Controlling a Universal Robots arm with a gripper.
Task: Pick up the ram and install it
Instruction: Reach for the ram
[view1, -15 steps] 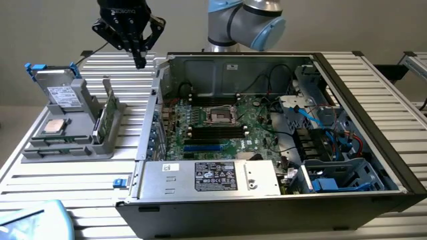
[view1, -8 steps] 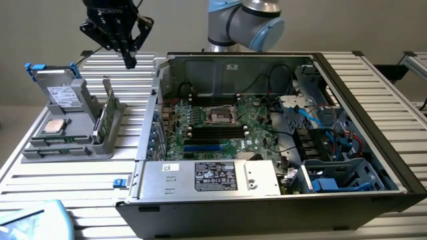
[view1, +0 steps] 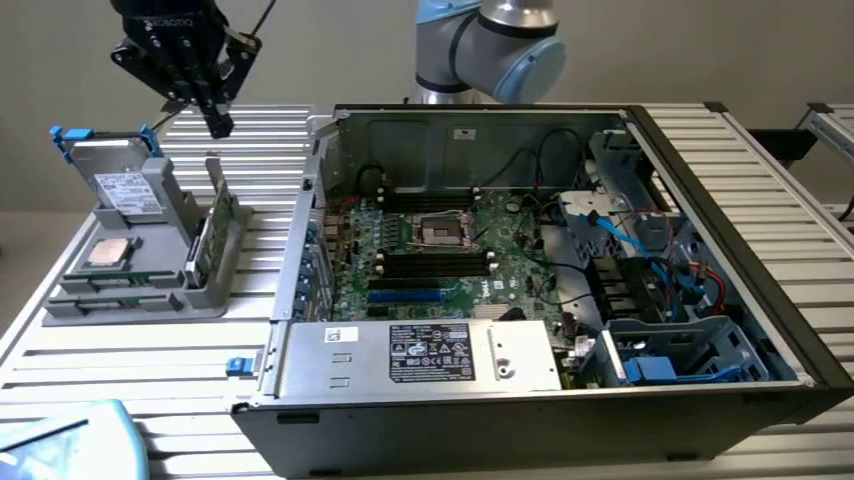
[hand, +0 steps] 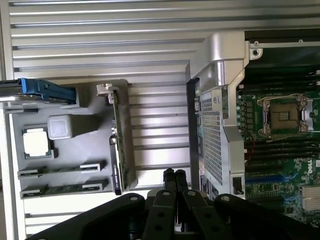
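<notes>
Closest to the wrist camera, our gripper (hand: 175, 174) has its two black fingers pressed together, holding nothing.
We see the arm's blue-and-grey joint (view1: 487, 40) behind the open computer case (view1: 534, 430) at the exterior view's top centre, while the gripper (view1: 220, 128) hangs in that frame's upper left, fingers pointing down with a slight tilt, over the far end of the grey tray (view1: 127, 312). The ram (view1: 214, 225) sits in slots at the tray's near end, below the fingertips and apart from them. A square processor chip (view1: 107, 255) lies flat in the tray. Between the tray and the case's side wall we find a strip of ribbed table (view1: 160, 360), and the motherboard (view1: 441, 250) lies open from above.
</notes>
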